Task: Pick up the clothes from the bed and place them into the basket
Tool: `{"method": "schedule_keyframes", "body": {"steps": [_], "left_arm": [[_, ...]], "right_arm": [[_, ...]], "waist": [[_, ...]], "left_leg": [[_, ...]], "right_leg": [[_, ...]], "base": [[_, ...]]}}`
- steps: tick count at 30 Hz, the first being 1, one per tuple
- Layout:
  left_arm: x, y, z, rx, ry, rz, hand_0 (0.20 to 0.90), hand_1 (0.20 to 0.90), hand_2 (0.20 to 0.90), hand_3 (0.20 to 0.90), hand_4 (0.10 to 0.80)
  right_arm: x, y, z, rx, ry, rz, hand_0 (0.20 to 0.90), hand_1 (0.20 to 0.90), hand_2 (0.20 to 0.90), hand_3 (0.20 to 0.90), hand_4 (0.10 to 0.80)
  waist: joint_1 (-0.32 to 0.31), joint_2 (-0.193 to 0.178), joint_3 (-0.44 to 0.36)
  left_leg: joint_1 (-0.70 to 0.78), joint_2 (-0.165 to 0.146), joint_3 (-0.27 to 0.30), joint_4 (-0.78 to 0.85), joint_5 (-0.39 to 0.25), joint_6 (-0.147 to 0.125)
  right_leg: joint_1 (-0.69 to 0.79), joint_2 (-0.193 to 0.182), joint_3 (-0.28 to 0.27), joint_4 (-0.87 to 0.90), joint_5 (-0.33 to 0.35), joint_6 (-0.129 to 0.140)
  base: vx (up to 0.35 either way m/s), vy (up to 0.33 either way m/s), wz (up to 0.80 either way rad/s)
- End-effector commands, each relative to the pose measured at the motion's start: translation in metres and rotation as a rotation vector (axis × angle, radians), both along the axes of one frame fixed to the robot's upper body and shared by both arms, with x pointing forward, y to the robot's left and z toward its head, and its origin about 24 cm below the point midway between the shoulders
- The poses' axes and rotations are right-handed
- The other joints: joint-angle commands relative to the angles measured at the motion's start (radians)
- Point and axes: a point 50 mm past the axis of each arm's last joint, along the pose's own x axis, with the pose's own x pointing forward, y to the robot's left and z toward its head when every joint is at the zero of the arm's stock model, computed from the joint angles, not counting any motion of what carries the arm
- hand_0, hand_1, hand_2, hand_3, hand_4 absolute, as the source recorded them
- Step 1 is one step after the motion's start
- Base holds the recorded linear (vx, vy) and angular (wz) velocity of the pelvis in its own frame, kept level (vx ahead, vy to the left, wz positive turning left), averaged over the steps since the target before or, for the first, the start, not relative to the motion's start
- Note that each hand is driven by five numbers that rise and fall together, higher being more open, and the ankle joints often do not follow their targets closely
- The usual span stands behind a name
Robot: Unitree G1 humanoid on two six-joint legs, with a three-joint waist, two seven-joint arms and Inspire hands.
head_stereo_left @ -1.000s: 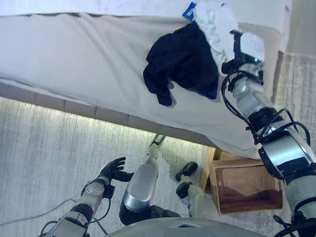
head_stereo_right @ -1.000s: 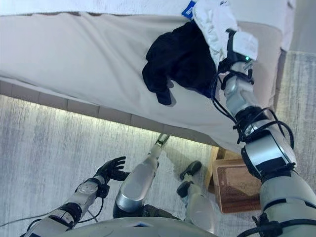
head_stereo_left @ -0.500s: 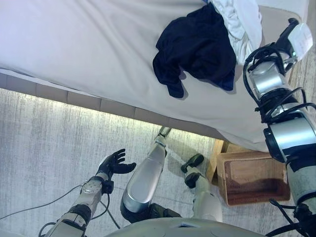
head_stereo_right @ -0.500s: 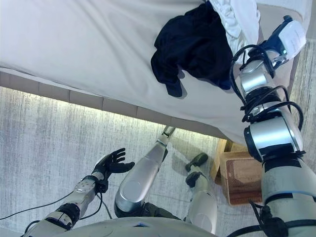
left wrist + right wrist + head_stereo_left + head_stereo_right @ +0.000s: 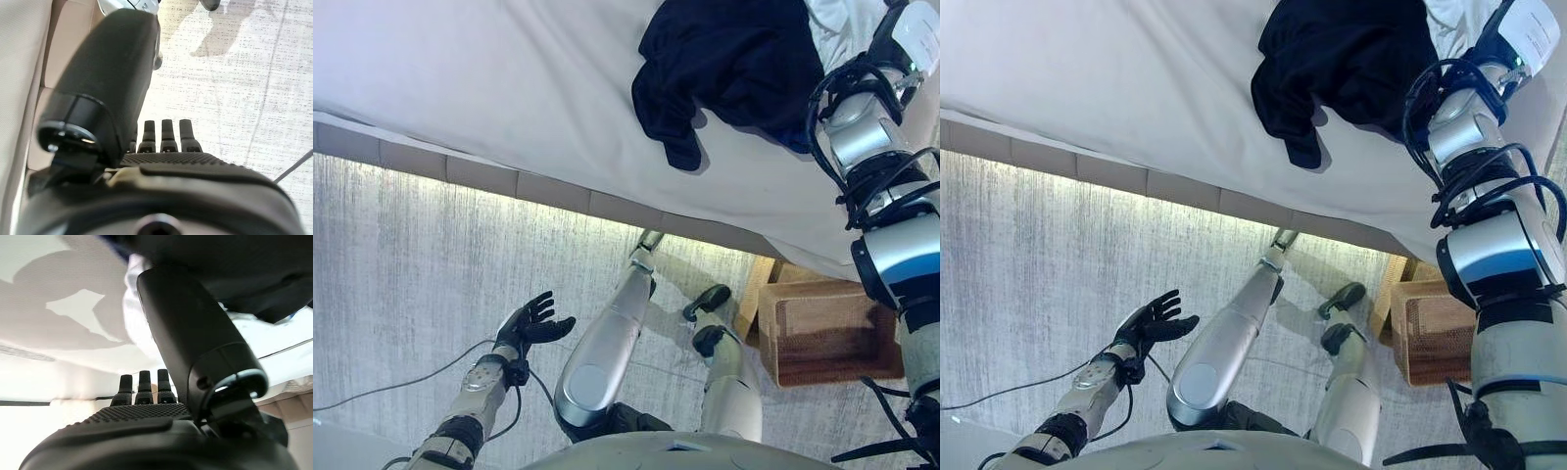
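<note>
The bed (image 5: 489, 88), covered in a pale sheet, fills the upper part of the head views, its long edge running above the grey carpeted floor (image 5: 411, 264). On the bed, toward its right end, lies a dark navy garment (image 5: 734, 69), crumpled, with one loose flap reaching toward the bed's edge. Just beyond it, at the far right of the bed, a white garment (image 5: 827, 20) lies touching the dark one. A wooden basket (image 5: 827, 333) with woven sides stands on the floor below the bed's right end, just beside the bed's edge and well apart from both garments. The right arm reaches up over the right end of the bed, next to the clothes; the right hand (image 5: 142, 387) shows in part at the top right of the head views and in its own wrist view, where its fingers (image 5: 126, 384) point straight out and its thumb stands clear, holding nothing, with the dark and white cloth close past them. The left hand (image 5: 533, 323) hangs over the floor well away from the bed, fingers spread and relaxed, empty.
</note>
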Motion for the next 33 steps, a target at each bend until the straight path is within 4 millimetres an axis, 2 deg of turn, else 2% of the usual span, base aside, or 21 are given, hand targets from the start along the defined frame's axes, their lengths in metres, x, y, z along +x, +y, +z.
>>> {"method": "schedule_keyframes", "body": {"steps": [1,5,6,7,10,14,17,21,25,31,33], "left_arm": [[-0.050,0.034,-0.010,0.036,0.110,0.068,0.900,0.900,0.900,0.900,0.800],[-0.049,0.037,-0.008,0.024,0.097,0.081,0.900,0.900,0.900,0.900,0.800],[-0.050,0.038,-0.008,0.023,0.096,0.086,0.900,0.900,0.900,0.900,0.800],[-0.050,0.039,-0.008,0.020,0.093,0.096,0.900,0.900,0.900,0.900,0.800],[-0.052,0.042,-0.007,0.008,0.084,0.110,0.900,0.900,0.900,0.900,0.800],[-0.051,0.044,-0.004,0.018,0.076,0.106,0.900,0.900,0.900,0.900,0.800],[-0.052,0.048,-0.002,0.045,0.071,0.122,0.900,0.900,0.900,0.900,0.800],[-0.054,0.055,-0.002,0.100,0.077,0.161,0.900,0.900,0.900,0.900,0.800],[-0.052,0.060,-0.004,0.155,0.104,0.161,0.900,0.900,0.900,0.900,0.800],[-0.060,0.052,-0.014,0.256,0.217,0.069,0.900,0.900,0.900,0.900,0.800],[-0.061,0.048,-0.018,0.299,0.256,0.019,0.900,0.900,0.900,0.900,0.800]], "right_arm": [[-0.021,-0.013,0.063,-0.068,-0.200,-0.032,0.900,0.900,0.900,0.900,0.800],[-0.020,-0.027,0.052,0.098,-0.127,-0.057,0.900,0.900,0.900,0.900,0.800],[-0.021,-0.031,0.048,0.124,-0.107,-0.064,0.747,0.747,0.747,0.722,0.622],[-0.021,-0.037,0.042,0.164,-0.081,-0.072,0.300,0.300,0.300,0.200,0.100],[-0.021,-0.041,0.038,0.188,-0.057,-0.080,0.300,0.300,0.300,0.200,0.100],[-0.021,-0.037,0.045,0.142,-0.088,-0.053,0.300,0.300,0.300,0.200,0.100],[-0.025,-0.024,0.066,0.097,-0.268,0.023,0.300,0.300,0.300,0.200,0.100],[-0.042,-0.003,0.097,0.047,-0.583,0.124,0.300,0.300,0.300,0.200,0.100],[-0.064,-0.003,0.118,0.033,-0.756,0.194,0.300,0.300,0.300,0.200,0.100],[-0.088,-0.026,0.115,0.035,-0.782,0.212,0.300,0.300,0.300,0.200,0.100],[-0.097,-0.032,0.115,0.022,-0.801,0.219,0.300,0.300,0.300,0.200,0.100]], "waist": [[0.025,-0.023,-0.018],[0.031,-0.024,-0.018],[0.032,-0.026,-0.018],[0.033,-0.029,-0.018],[0.033,-0.037,-0.018],[0.032,-0.046,-0.018],[0.022,-0.066,-0.018],[0.007,-0.101,-0.018],[-0.012,-0.117,-0.024],[-0.108,-0.131,-0.196],[-0.146,-0.127,-0.234]], "left_leg": [[-0.007,-0.009,0.016,0.026,-0.111,0.052],[-0.057,-0.008,0.014,0.052,-0.115,0.048],[-0.061,-0.008,0.012,0.055,-0.115,0.048],[-0.065,-0.010,0.009,0.061,-0.119,0.047],[-0.073,-0.010,0.006,0.073,-0.126,0.048],[-0.067,-0.007,0.009,0.083,-0.138,0.049],[-0.020,0.002,0.017,0.075,-0.151,0.048],[0.102,0.010,0.038,0.028,-0.165,0.049],[0.267,0.013,0.070,-0.048,-0.169,0.051],[0.495,0.036,0.119,-0.234,-0.158,0.051],[0.542,0.034,0.144,-0.264,-0.133,0.061]], "right_leg": [[-0.006,0.026,-0.053,0.025,0.019,-0.007],[-0.039,0.019,-0.066,0.038,0.015,-0.007],[-0.041,0.020,-0.067,0.038,0.015,-0.007],[-0.041,0.022,-0.068,0.034,0.015,-0.008],[-0.049,0.023,-0.073,0.034,0.023,-0.005],[-0.032,0.027,-0.076,0.018,0.034,-0.002],[0.020,0.042,-0.065,-0.013,0.049,-0.001],[0.135,0.049,-0.042,-0.065,0.071,0.005],[0.264,0.043,0.003,-0.118,0.081,0.011],[0.413,0.057,0.063,-0.202,0.089,0.028],[0.420,0.052,0.069,-0.207,0.120,0.027]], "base": [[-0.030,0.014,0.01],[-0.019,-0.003,0.03],[-0.017,-0.013,0.09],[-0.011,-0.014,0.06],[-0.013,-0.006,0.00],[-0.022,-0.031,-0.04],[-0.033,-0.064,-0.07],[-0.029,-0.088,-0.24],[-0.011,-0.085,-0.17],[0.068,-0.043,-0.14],[-0.078,0.001,-0.15]]}}
